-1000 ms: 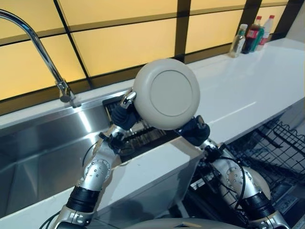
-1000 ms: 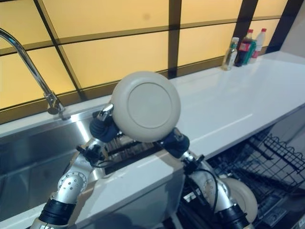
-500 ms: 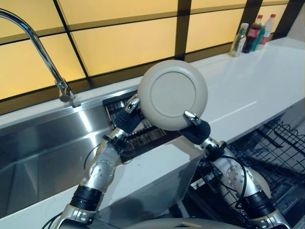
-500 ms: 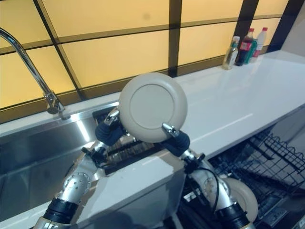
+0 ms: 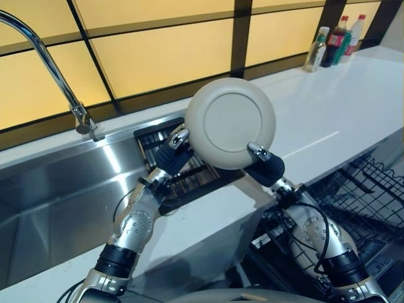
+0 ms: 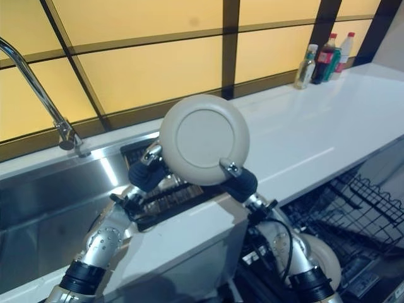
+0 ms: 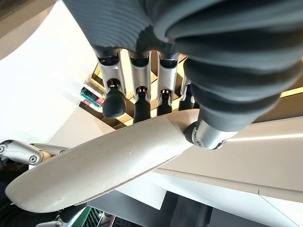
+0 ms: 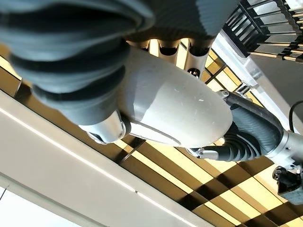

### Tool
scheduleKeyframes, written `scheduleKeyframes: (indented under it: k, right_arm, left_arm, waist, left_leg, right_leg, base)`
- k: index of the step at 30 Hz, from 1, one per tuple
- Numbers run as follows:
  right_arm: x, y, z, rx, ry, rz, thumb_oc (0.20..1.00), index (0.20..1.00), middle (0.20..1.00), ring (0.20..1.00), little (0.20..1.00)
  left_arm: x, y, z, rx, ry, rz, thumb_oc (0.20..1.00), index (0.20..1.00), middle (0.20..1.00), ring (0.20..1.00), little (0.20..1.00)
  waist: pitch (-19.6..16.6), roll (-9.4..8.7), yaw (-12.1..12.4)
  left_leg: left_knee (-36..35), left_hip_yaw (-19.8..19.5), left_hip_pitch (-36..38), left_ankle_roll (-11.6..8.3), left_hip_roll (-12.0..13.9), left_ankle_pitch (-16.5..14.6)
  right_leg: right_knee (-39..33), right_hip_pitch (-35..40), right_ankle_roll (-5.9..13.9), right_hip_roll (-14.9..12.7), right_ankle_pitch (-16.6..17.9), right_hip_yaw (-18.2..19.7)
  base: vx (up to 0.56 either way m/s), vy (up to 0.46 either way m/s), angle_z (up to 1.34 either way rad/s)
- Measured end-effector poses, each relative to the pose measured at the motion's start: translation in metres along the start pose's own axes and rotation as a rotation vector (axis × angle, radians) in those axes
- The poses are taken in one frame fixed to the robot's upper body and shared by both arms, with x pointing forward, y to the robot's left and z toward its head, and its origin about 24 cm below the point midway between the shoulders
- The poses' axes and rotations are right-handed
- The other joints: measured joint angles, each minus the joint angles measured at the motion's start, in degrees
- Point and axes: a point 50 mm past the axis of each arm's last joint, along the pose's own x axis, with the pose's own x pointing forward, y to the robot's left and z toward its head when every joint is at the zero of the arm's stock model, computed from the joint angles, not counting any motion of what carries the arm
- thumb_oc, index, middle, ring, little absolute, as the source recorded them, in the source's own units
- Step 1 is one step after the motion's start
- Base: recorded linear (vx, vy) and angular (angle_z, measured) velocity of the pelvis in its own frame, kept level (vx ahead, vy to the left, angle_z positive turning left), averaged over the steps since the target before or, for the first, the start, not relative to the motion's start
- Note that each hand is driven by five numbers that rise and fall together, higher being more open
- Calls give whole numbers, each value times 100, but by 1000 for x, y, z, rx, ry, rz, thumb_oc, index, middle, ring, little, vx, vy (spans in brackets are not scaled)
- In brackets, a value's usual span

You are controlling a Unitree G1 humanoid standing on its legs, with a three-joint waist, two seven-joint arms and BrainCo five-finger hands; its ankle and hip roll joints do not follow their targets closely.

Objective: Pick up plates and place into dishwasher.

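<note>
A round beige plate [image 5: 230, 123] stands upright on its edge in the air, its underside facing me, above the counter edge beside the sink. My left hand [image 5: 172, 156] pinches its lower left rim. In the left wrist view the fingers [image 7: 113, 94] lie behind the plate [image 7: 109, 165] and the thumb presses its front. My right hand [image 5: 266, 169] grips the lower right rim, thumb over the front. The right wrist view has the plate [image 8: 175, 109] between thumb and fingers. The open dishwasher rack [image 5: 372, 189] lies at the lower right.
A steel sink [image 5: 57, 196] with a tall faucet [image 5: 53, 69] fills the left, with a dark drain rack [image 5: 158, 139] at its right end. The white counter [image 5: 328, 107] runs right to some bottles [image 5: 334, 44]. Another plate [image 6: 323, 257] stands in the dishwasher rack.
The plate has shifted a little to the right. My right thumb has come over the plate's front rim, so both hands now hold it.
</note>
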Motion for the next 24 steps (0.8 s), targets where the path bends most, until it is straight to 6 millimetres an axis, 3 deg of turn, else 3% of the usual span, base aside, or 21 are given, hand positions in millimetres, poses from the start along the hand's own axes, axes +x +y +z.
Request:
scheduleKeyframes:
  k: [1,8,15,24]
  right_arm:
    - [0,0,0,0,-2,-5,200,200,200,200,200]
    - [0,-3,5,-32,-49,-45,200,200,200,200,200]
    - [-11,-12,20,-141,-112,-142,200,200,200,200,200]
    - [-15,-20,18,-158,-97,-193,200,200,200,200,200]
  left_arm:
    - [0,0,0,8,2,5,1000,1000,1000,1000,1000]
    - [1,0,3,49,-3,46,1000,1000,1000,1000,1000]
    - [3,-8,21,87,-95,83,1000,1000,1000,1000,1000]
    - [1,-3,22,151,-106,164,1000,1000,1000,1000,1000]
  waist:
    - [1,1,-21]
    - [96,-5,-97]
    - [159,-21,-84]
    - [233,-77,-77]
  left_leg:
    - [0,3,0,0,0,0]
    - [-1,65,1,1,1,-3]
    - [36,71,0,25,-63,-49]
    - [44,64,9,152,-209,-49]
  right_leg:
    - [0,0,0,0,0,2]
    - [0,4,9,3,6,31]
    - [-5,-2,27,27,57,157]
    - [39,-15,137,-106,123,212]
  base:
    - [0,0,0]
    - [-34,3,-2]
    - [-98,20,-9]
    - [-123,63,-2]
